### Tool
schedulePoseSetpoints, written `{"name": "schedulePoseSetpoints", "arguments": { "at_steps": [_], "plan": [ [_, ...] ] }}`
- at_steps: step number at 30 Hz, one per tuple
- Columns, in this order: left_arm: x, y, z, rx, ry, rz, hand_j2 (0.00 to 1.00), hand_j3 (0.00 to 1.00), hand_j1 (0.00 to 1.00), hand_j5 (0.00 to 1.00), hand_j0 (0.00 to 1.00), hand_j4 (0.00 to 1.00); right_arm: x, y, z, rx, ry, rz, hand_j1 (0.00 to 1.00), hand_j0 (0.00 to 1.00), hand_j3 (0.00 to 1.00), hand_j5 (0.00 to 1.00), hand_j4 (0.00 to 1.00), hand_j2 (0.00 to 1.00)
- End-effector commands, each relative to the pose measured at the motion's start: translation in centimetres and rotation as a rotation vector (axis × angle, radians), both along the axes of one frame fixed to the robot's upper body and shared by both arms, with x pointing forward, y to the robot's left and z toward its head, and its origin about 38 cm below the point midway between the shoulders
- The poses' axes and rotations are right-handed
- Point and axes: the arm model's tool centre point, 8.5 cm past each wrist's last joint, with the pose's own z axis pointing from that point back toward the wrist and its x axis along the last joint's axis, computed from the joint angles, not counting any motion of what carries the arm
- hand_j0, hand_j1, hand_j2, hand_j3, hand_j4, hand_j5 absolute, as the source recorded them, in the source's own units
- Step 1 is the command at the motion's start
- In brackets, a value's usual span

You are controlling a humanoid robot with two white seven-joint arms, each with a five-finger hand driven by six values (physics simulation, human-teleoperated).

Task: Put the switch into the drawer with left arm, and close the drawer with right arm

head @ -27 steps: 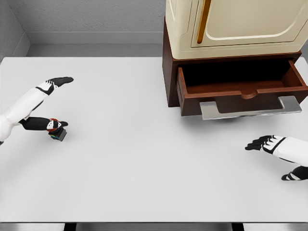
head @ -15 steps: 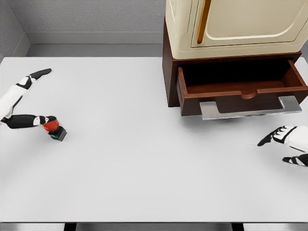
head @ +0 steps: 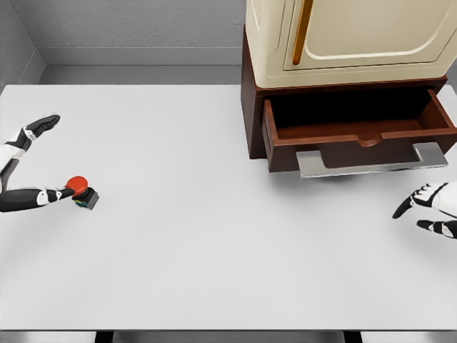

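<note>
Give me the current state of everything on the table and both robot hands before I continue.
Red-capped push-button switch on a dark base: upright on the white table, not in the drawer.
Brown wooden drawer with a grey metal handle: pulled open, nothing visible inside.
Cream cabinet door with a gold handle: shut.
Left robot hand: fingers spread, one fingertip by the switch's cap, not grasping.
Right robot hand: open, holding nothing, below the drawer handle.

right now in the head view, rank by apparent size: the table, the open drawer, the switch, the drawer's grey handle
1. table
2. open drawer
3. grey handle
4. switch
The gaps look clear, though these are sizes as seen, not true sizes.
</note>
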Motion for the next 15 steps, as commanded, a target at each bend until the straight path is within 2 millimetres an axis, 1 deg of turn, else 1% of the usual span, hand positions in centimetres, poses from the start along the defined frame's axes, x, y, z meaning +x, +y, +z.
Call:
{"name": "schedulePoseSetpoints", "arguments": {
  "at_steps": [1, 3, 5, 10, 12, 14, 15],
  "plan": [
    [-0.2, -0.3, -0.4, 0.001, 0.017, -0.009, 0.99, 0.99, 0.99, 0.99, 0.99, 0.99, 0.0, 0.0, 0.1, 0.008, 0.0, -0.003, 0.62, 0.62, 0.62, 0.62, 0.62, 0.62],
    [-0.5, -0.5, -1.1, -0.003, 0.039, -0.014, 0.98, 0.98, 0.98, 0.98, 0.98, 0.98, -0.1, -0.1, -0.1, 0.008, 0.007, -0.005, 0.61, 0.61, 0.61, 0.61, 0.61, 0.61],
    [-0.6, -0.7, -1.6, -0.009, 0.056, -0.021, 0.93, 0.93, 0.93, 0.93, 0.93, 0.93, -0.2, -0.1, -0.3, 0.008, 0.014, -0.006, 0.61, 0.61, 0.61, 0.61, 0.61, 0.61],
    [-0.6, 0.3, -2.6, -0.03, 0.086, 0.018, 0.93, 0.93, 0.93, 0.93, 0.93, 0.93, -0.8, -0.2, -1.0, 0.009, 0.04, -0.012, 0.61, 0.61, 0.61, 0.61, 0.61, 0.61],
    [-0.9, 0.7, -3.6, -0.046, 0.115, 0.04, 0.93, 0.93, 0.93, 0.93, 0.93, 0.93, -0.7, -0.3, -0.8, 0.006, 0.035, -0.012, 0.61, 0.61, 0.61, 0.61, 0.61, 0.61],
    [-1.1, 1.2, -4.3, -0.056, 0.135, 0.06, 0.93, 0.93, 0.93, 0.93, 0.93, 0.93, -0.8, -0.2, -1.2, 0.008, 0.047, -0.009, 0.61, 0.61, 0.61, 0.61, 0.61, 0.61],
    [-1.2, 1.2, -4.9, -0.062, 0.152, 0.062, 0.93, 0.93, 0.93, 0.93, 0.93, 0.93, -0.8, -0.2, -1.1, 0.008, 0.045, -0.009, 0.61, 0.61, 0.61, 0.61, 0.61, 0.61]
  ]
}}
